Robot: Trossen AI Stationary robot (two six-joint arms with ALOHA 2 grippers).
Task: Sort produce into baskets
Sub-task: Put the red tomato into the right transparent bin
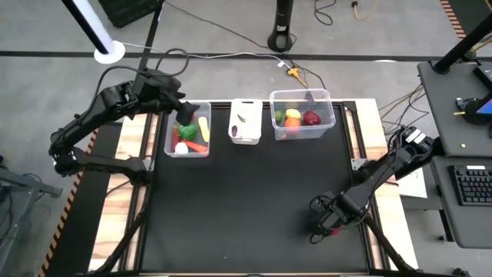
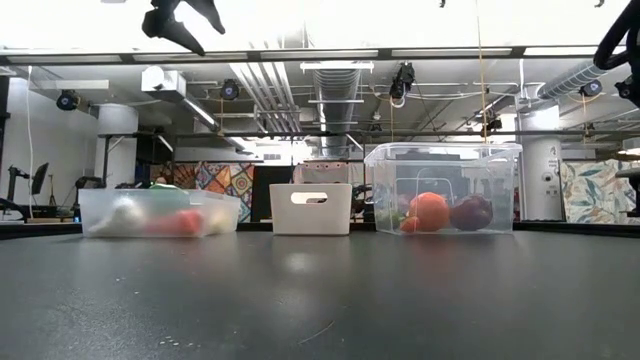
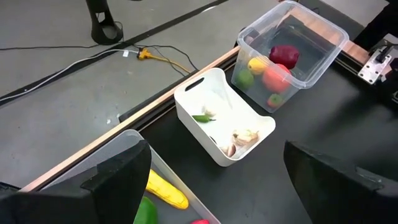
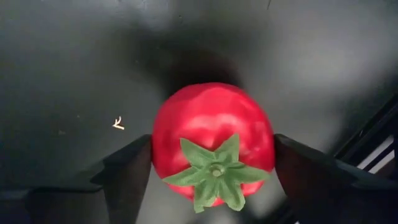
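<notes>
A red toy tomato (image 4: 211, 134) with a green calyx sits between the fingers of my right gripper (image 4: 211, 171), which is low over the near right of the black table (image 1: 321, 225). My left gripper (image 1: 187, 114) is open and empty, held high over the far end of the left clear tub (image 1: 189, 132). That tub holds a green pepper, a yellow piece, a carrot and a white piece. The white tub (image 1: 245, 121) holds a green chili (image 3: 203, 117) and garlic (image 3: 244, 139). The right clear tub (image 1: 301, 114) holds an orange, a dark red piece, a lemon and a lime. My right gripper pinches the tomato between its two fingers, one on each of two opposite sides (image 4: 155, 155), about halfway up the fruit. The fingers come from above and point down, and the calyx faces up toward the wrist. I cannot tell whether the tomato rests on the table or is lifted clear.
The three tubs stand in a row along the table's far edge. The black mat (image 1: 246, 208) in front of them is bare. Cables lie on the floor beyond the far edge (image 3: 155, 56). A desk with a keyboard (image 1: 470, 185) stands to the right.
</notes>
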